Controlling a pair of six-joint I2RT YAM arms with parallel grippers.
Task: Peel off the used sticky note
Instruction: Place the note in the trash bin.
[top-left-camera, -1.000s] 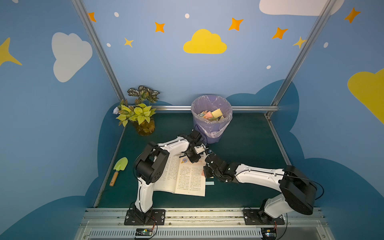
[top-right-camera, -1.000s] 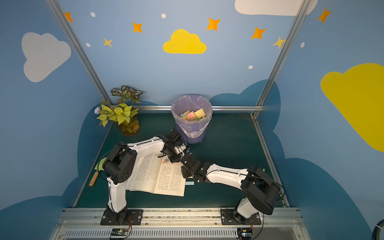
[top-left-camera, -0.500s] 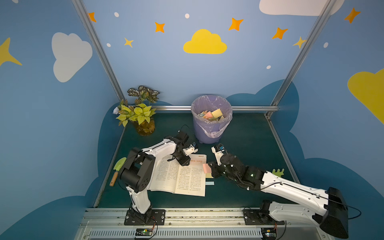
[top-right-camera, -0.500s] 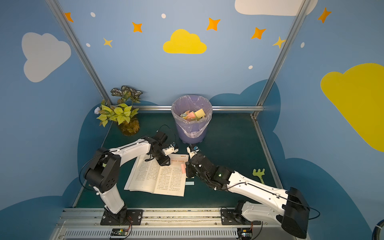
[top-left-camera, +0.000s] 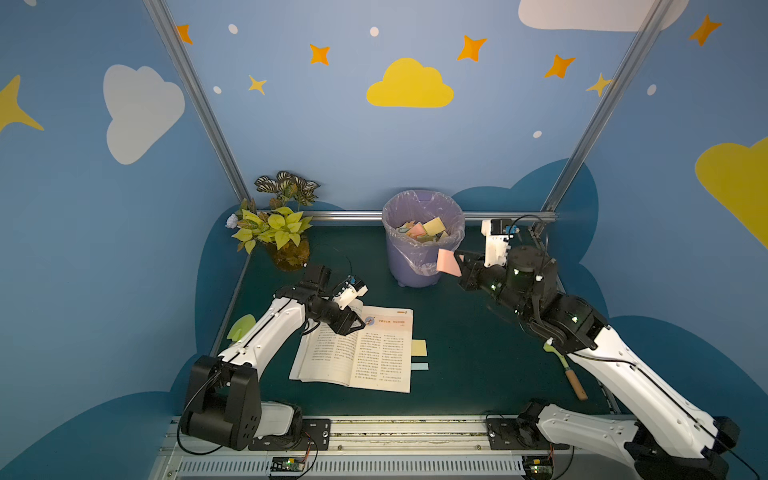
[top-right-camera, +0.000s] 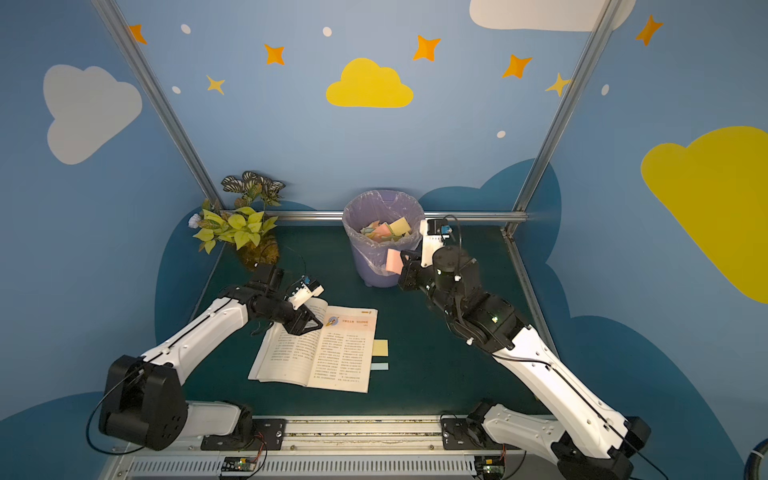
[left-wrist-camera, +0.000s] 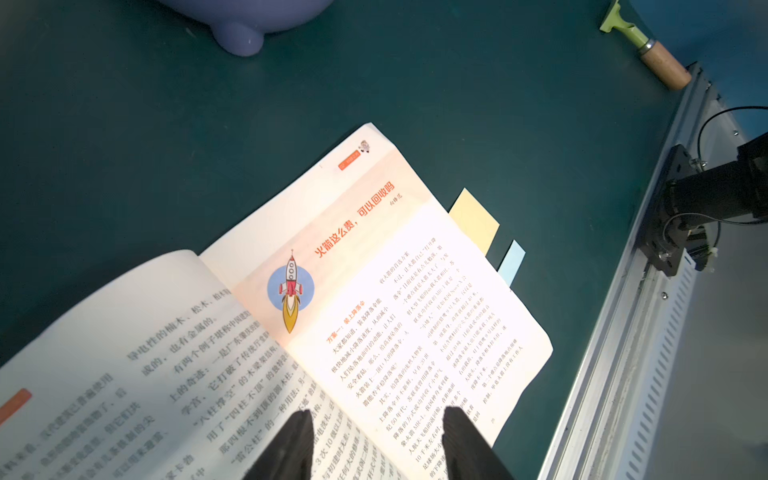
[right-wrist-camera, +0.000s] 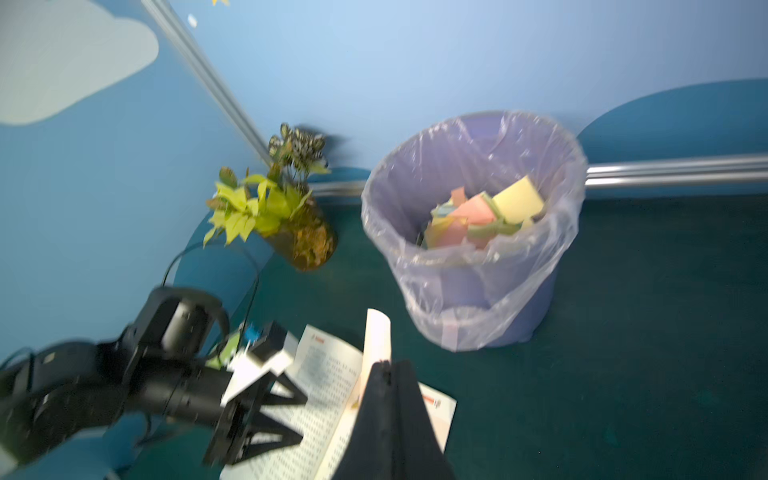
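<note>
A pink sticky note (top-left-camera: 448, 262) hangs in the air just beside the purple bin (top-left-camera: 409, 266), pinched in my shut right gripper (top-left-camera: 459, 259); in the right wrist view the sticky note (right-wrist-camera: 377, 336) stands up from the closed fingertips (right-wrist-camera: 390, 368). The open book (top-left-camera: 374, 353) lies flat on the green mat. My left gripper (top-left-camera: 359, 326) hovers over the book's far left page, jaws open and empty. In the left wrist view the book (left-wrist-camera: 374, 291) shows between the spread fingers (left-wrist-camera: 297, 432). A yellow note (top-left-camera: 419, 347) and a blue note (top-left-camera: 419, 366) stick out from the book's right edge.
The bin (right-wrist-camera: 478, 299), lined with a plastic bag, holds several discarded notes. A potted plant (top-left-camera: 282, 232) stands at the back left. A green trowel (top-left-camera: 241, 326) lies by the left edge, a wooden-handled garden fork (top-left-camera: 571, 374) under the right arm.
My right gripper has lifted the pink note off the book and carried it up and back to the bin. The left gripper has opened and shifted slightly left over the page.
</note>
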